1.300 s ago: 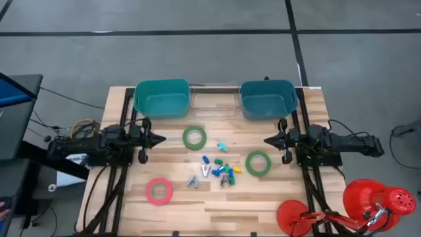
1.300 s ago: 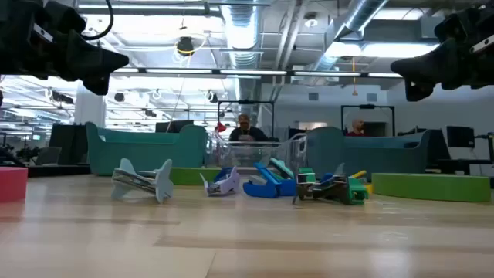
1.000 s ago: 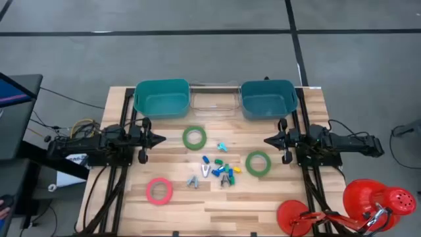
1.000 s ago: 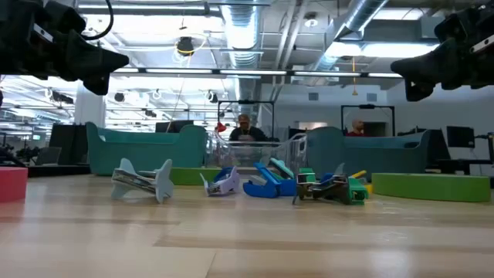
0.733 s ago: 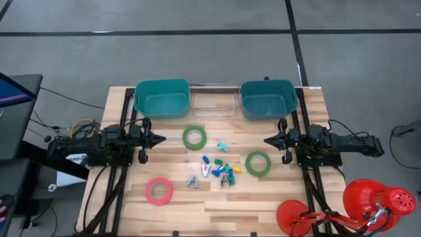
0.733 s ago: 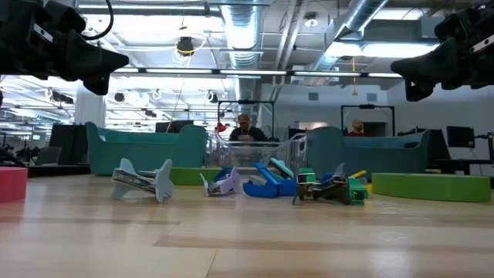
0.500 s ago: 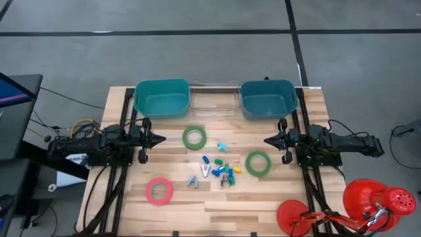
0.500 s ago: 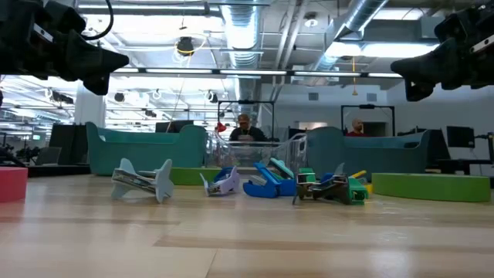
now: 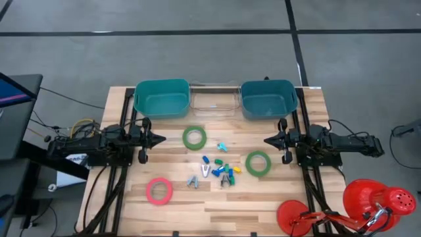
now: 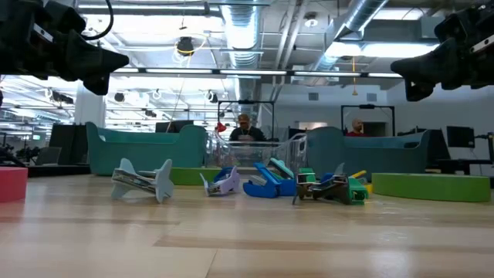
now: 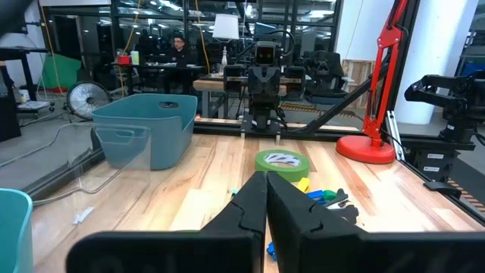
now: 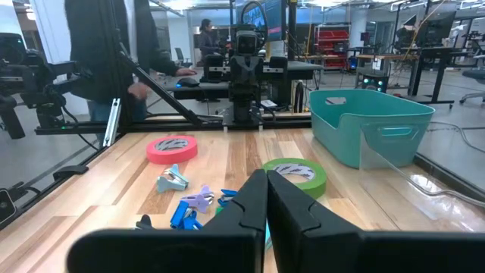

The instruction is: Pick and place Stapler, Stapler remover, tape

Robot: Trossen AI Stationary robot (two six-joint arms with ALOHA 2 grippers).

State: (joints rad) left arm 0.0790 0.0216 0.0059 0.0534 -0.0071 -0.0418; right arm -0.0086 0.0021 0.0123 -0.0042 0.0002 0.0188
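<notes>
High view: the wooden table [image 9: 263,197] is holding three tape rings. One green tape ring [image 9: 194,137] is lying near the left gripper [image 9: 160,139], a little way in front of its tip and not touching it. The other green tape ring [image 9: 258,162] is lying near the right gripper [image 9: 268,140], a bit to the side of its tip and closer to the front edge, also not touching. The pinkish red tape ring [image 9: 158,190] is lying well apart from both grippers, near the front of the table on the left side.

Both grippers are hanging above the table at its two sides, pointing at each other. Each one is keeping its fingers pressed together and is pinching nothing.

Between the rings, a little pile of small coloured pieces [image 9: 219,169] is sitting in the middle of the table: blue, green, yellow and grey. I cannot tell which ones are staplers and which are stapler removers.

Two teal bins [image 9: 161,98] are standing at the back edge, with a clear tray [image 9: 214,99] between them. A red lamp [image 9: 368,201] is sitting by the right front corner.
</notes>
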